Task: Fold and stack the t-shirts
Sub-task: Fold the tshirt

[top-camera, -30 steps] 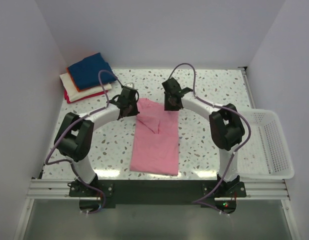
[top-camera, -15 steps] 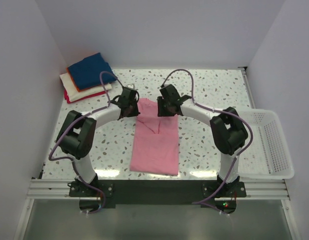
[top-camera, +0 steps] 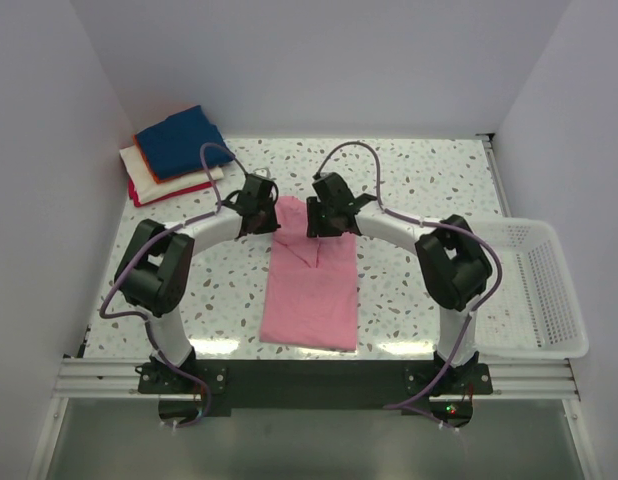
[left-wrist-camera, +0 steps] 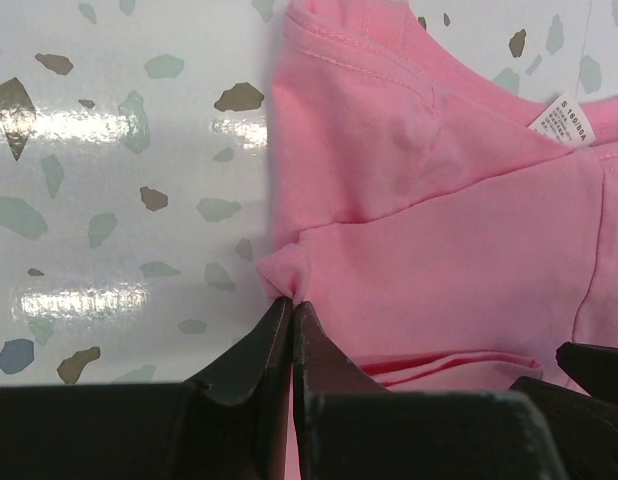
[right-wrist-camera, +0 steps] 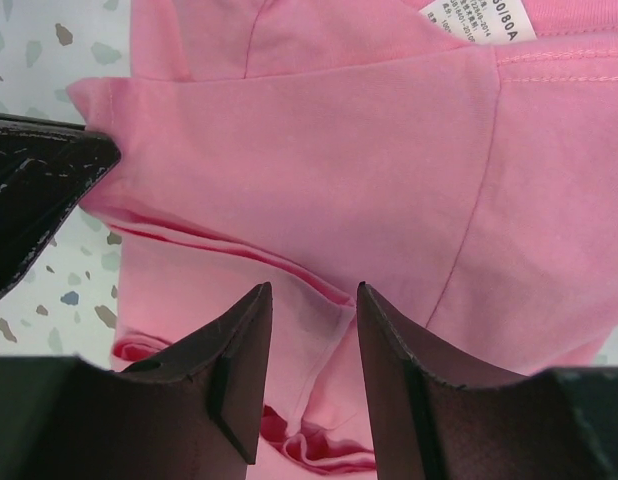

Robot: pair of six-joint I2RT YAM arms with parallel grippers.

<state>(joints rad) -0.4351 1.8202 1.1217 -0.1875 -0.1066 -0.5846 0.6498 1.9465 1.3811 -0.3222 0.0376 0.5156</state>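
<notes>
The pink t-shirt (top-camera: 311, 280) lies in the middle of the table, folded lengthwise into a long strip, collar end far. My left gripper (top-camera: 265, 222) is shut on a pinch of its left edge near the collar, seen in the left wrist view (left-wrist-camera: 291, 298). My right gripper (top-camera: 319, 228) is open, hovering over the shirt's upper middle; in the right wrist view (right-wrist-camera: 311, 292) its fingers straddle a folded sleeve edge of the pink shirt (right-wrist-camera: 339, 180). The stack of folded shirts (top-camera: 175, 152), navy on top, sits at the far left corner.
A white mesh basket (top-camera: 537, 290) stands at the table's right edge. White walls close in the back and sides. The terrazzo tabletop (top-camera: 429, 170) shows around the shirt. The left gripper's body shows at the left of the right wrist view (right-wrist-camera: 39, 190).
My right gripper has moved left from the shirt's right collar corner to over its upper middle. My left gripper has stayed at the shirt's left edge.
</notes>
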